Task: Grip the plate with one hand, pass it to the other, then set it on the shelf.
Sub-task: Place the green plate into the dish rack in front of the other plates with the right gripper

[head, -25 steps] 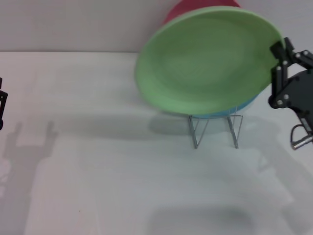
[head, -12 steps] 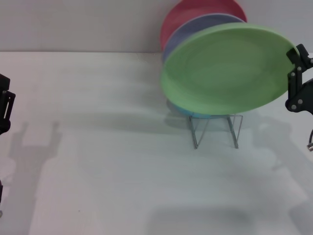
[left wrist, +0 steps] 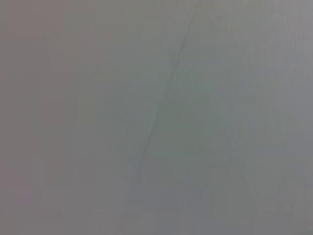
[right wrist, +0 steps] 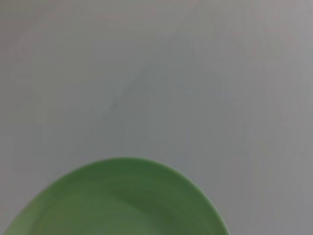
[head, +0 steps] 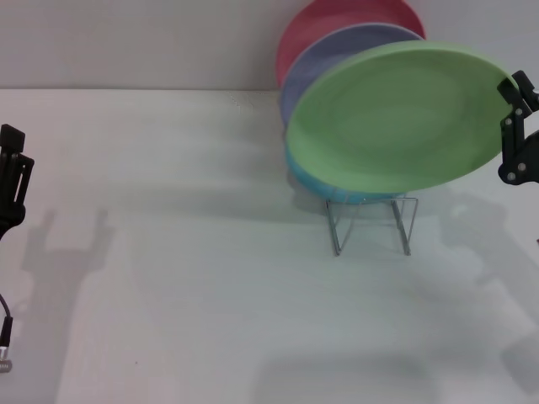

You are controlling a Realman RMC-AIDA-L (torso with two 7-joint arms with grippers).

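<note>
The light green plate (head: 396,122) hangs tilted in the air just in front of the plates in the silver wire rack (head: 370,223). My right gripper (head: 512,93) is shut on the plate's right rim at the right edge of the head view. The plate's rim also shows in the right wrist view (right wrist: 122,200). My left gripper (head: 10,181) is at the far left edge, away from the plate; its fingers are not clear. The left wrist view shows only blank grey surface.
In the rack stand a red plate (head: 328,21), a lavender plate (head: 337,50) and a turquoise plate (head: 337,189) behind the green one. The white table (head: 185,278) spreads to the left and front. A grey wall is behind.
My right gripper has carried the green plate rightward and toward the rack, uncovering the red and lavender plates. My left gripper has moved a little rightward at the left edge.
</note>
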